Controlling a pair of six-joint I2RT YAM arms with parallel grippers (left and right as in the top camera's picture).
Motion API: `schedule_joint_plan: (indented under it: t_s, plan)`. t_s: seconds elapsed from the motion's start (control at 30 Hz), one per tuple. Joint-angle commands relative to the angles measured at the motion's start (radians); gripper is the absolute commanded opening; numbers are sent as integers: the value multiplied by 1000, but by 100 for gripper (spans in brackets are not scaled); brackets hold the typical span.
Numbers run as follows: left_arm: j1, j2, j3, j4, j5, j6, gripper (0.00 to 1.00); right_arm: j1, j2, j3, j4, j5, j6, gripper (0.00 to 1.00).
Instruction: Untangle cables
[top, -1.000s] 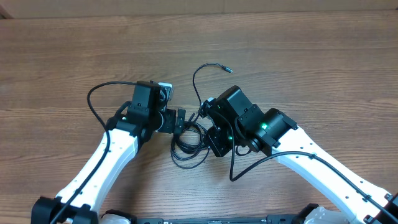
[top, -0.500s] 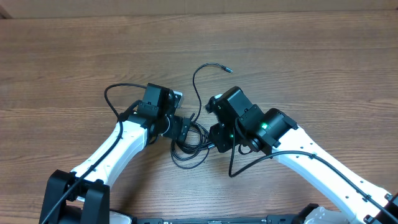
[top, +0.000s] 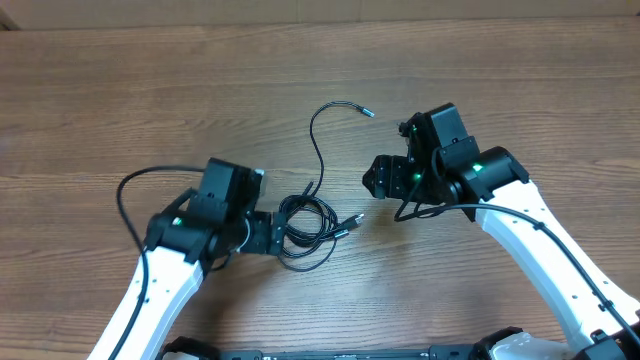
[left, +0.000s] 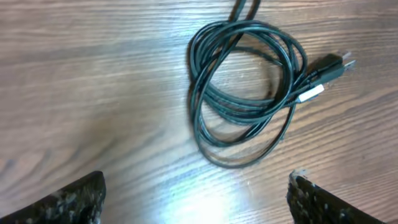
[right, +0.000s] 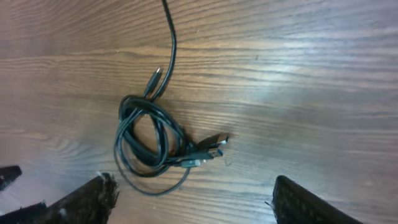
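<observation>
The cables (top: 300, 232) lie in one loose black coil on the wooden table (top: 150, 90) between both arms. Their plug ends (top: 352, 222) stick out on the coil's right side. One strand (top: 318, 150) runs from the coil toward the table's far side and ends in a small plug (top: 368, 113). My left gripper (top: 272, 234) stands open just left of the coil, which lies in the upper part of the left wrist view (left: 245, 109). My right gripper (top: 378, 180) is open, up and right of the coil, apart from it. In the right wrist view the coil (right: 168, 142) lies ahead of the open fingers (right: 87, 199).
Each arm's own thicker black wire loops beside it: one left of the left arm (top: 125, 200), one under the right wrist (top: 420, 205). Bare wood surrounds the coil on all sides.
My right gripper opened, let go of the cables and moved up and right. The left arm drew back toward the lower left. The plug ends now lie to the coil's right.
</observation>
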Motion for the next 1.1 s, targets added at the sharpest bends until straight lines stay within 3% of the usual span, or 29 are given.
schedule_joint_plan:
  t_s: [0.0, 0.17, 0.33, 0.53, 1.07]
  plan:
    - [-2, -102, 16, -68, -80, -106, 92, -8, -21, 22, -1, -49, 11, 79]
    - [-2, -225, 4, -126, -95, -135, 89, -8, -21, 22, -2, -49, 9, 79]
    - [-2, -415, -66, -148, -151, -250, 90, -6, -21, 22, -2, -45, 0, 79]
    - [-2, -577, -138, -116, -238, -289, 96, -5, -21, 22, -17, -23, -80, 80]
    - [-2, -516, -141, 29, -186, -241, 100, 31, -21, 22, -31, 18, -148, 81]
